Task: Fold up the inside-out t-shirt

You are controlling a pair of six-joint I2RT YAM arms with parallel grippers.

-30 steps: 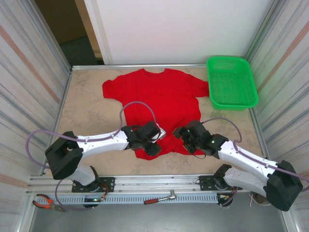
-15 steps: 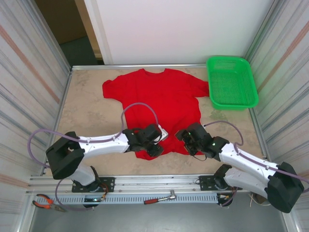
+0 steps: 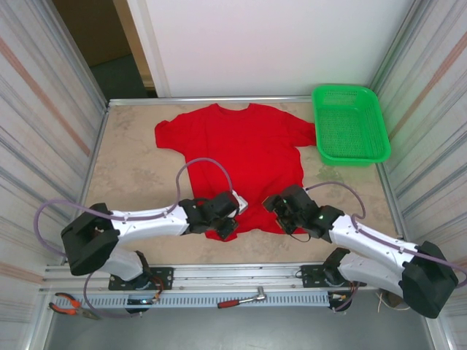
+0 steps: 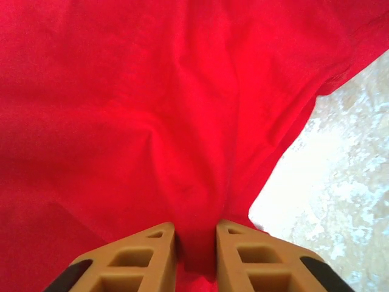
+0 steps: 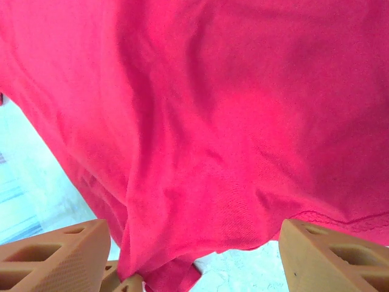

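The inside-out t-shirt (image 3: 241, 146) is bright red and lies spread flat on the table, collar toward the far edge and hem toward me. My left gripper (image 3: 222, 219) sits at the hem's near-left part. In the left wrist view it (image 4: 196, 228) is shut on a pinched fold of the red cloth (image 4: 152, 109), which bunches up between the tan fingers (image 4: 159, 243). My right gripper (image 3: 281, 211) is over the hem's near-right part. In the right wrist view it (image 5: 193, 228) stands open, its fingers (image 5: 79, 243) wide apart with the hem of the shirt (image 5: 243, 121) lying loose between them.
A green mesh basket (image 3: 343, 87) stands at the far right corner of the table. Bare stone-patterned tabletop (image 3: 139, 175) lies left of the shirt. Metal walls close in both sides. Pliers (image 3: 66, 302) and a wrench (image 3: 244, 299) lie on the front rail.
My left gripper has closed on a fold of the hem and drawn slightly nearer. The right gripper has narrowed a little and shifted only slightly.
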